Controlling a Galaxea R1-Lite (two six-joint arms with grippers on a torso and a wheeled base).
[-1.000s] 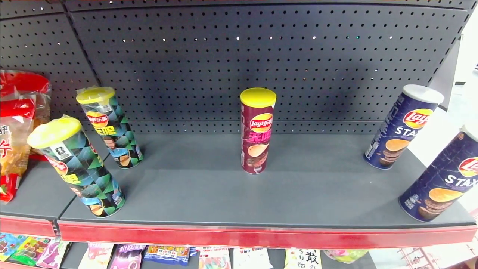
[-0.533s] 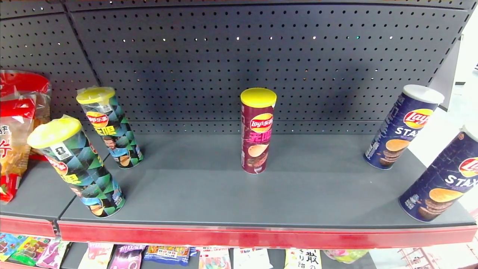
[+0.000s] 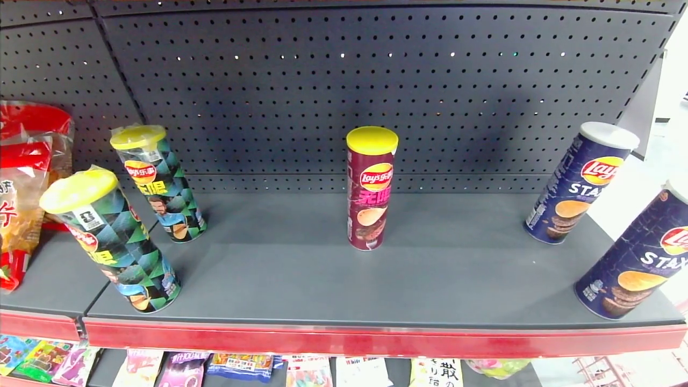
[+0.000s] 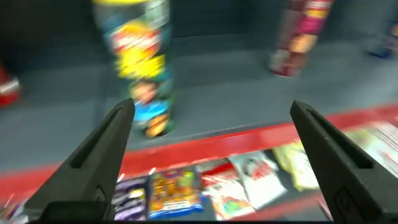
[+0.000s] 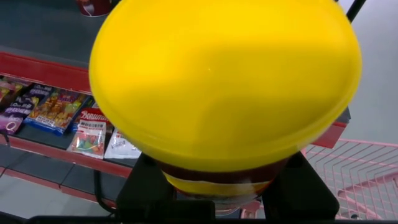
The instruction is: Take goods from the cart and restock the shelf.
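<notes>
The right gripper (image 5: 221, 190) clamps a yellow-lidded chip can (image 5: 224, 81) in front of the shelf (image 5: 43, 65), near the pink wire cart (image 5: 364, 177); the left gripper (image 4: 211, 109) gapes wide, facing the shelf's front teal can (image 4: 142, 62).

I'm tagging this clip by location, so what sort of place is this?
Most likely a shop aisle: a red-edged shelf with a pegboard back, chip cans standing spaced along it, and snack packets on the tier below.
</notes>
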